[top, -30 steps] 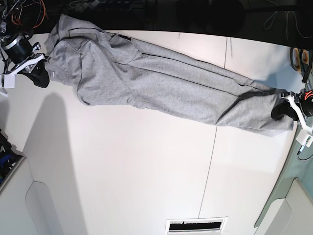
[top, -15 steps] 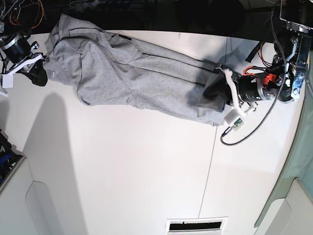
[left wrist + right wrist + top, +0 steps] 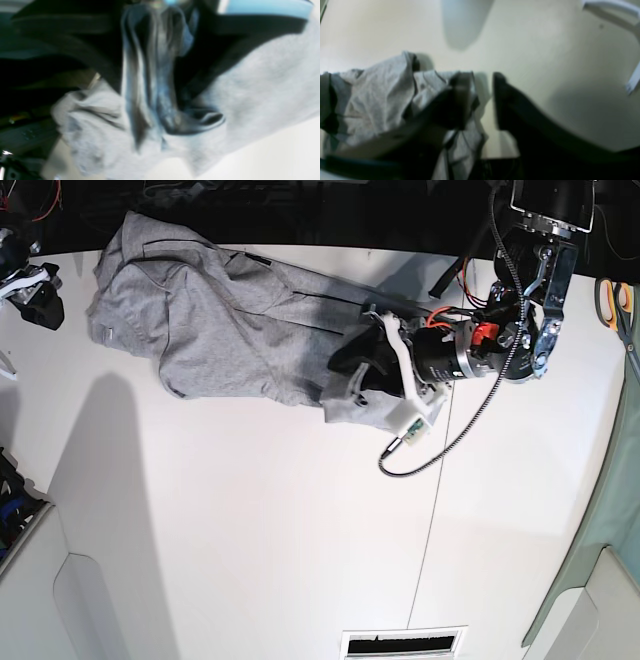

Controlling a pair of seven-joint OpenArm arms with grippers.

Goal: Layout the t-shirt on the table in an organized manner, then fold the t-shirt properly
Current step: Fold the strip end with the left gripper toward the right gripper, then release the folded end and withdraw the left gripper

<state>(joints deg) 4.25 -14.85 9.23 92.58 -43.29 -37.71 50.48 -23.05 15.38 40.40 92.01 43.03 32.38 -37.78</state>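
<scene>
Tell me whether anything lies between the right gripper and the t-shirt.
Nothing visible does. The right gripper sits just off the t-shirt at its edge, with only bare table between them.

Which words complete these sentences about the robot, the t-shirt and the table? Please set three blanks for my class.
1. The t-shirt lying bunched on the white table is ___ in colour.
2. In the base view, the left gripper meets the t-shirt at that view's ___ end.
3. In the right wrist view, the right gripper has its jaws ___, with bare table showing between the fingers.

Missing words: grey; right; open
</scene>
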